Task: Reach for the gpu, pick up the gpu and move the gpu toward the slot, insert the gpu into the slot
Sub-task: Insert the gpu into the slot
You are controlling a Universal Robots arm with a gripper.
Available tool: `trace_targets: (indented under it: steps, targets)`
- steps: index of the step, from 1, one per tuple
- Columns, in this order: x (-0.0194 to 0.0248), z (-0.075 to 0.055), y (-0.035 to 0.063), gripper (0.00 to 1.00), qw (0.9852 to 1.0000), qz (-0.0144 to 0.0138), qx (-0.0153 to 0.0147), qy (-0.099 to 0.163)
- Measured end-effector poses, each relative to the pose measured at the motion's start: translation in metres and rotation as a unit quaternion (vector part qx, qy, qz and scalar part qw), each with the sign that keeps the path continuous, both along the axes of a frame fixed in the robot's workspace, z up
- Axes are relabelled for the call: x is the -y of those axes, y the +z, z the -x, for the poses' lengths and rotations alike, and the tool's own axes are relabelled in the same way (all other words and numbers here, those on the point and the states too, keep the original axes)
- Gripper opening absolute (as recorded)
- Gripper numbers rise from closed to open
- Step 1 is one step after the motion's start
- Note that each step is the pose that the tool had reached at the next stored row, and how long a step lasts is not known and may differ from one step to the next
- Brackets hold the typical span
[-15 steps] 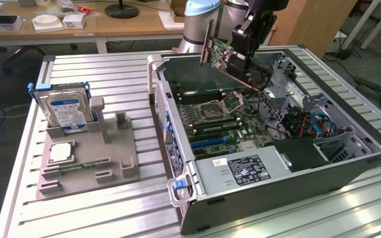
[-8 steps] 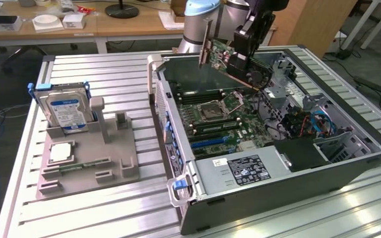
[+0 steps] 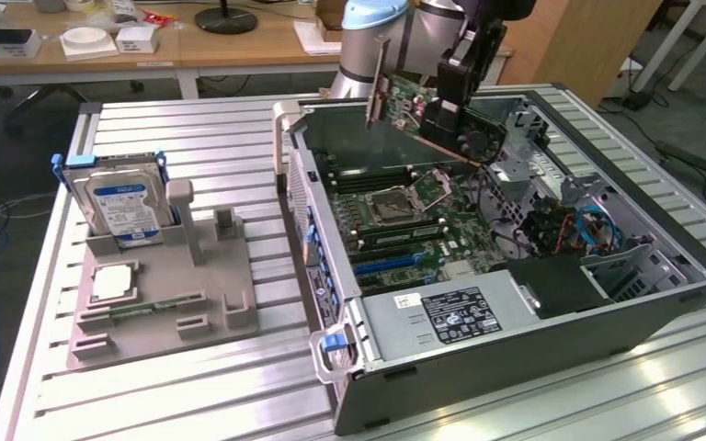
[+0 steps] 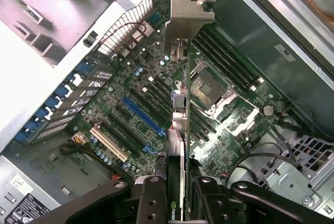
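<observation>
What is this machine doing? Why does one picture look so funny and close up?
It is a robot arm working on an open computer case. One picture is taken from the side of the room. The other comes from a camera on the arm's wrist, looking down into the computer. The gripper pinches the gpu with its fingers and holds it above the green motherboard. Beside the case, a gray holder carries a hard drive with a blue label.

Even indoor light; glare on the table (image 3: 647, 386); wrist view's corners overexposed.
</observation>
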State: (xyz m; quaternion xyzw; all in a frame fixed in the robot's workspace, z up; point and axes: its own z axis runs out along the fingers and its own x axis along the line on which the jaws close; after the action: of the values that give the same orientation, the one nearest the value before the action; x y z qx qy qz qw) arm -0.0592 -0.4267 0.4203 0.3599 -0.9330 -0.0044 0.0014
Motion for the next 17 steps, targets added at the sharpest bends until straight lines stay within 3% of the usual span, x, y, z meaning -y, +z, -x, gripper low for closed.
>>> trace_targets:
  steps: [8, 17]
  targets:
    - [0.0002, 0.0, 0.0, 0.26, 0.9994, 0.0, 0.0, 0.035]
    - [0.0005, 0.0, 0.0, 0.26, 0.9973, 0.0, 0.0, 0.073]
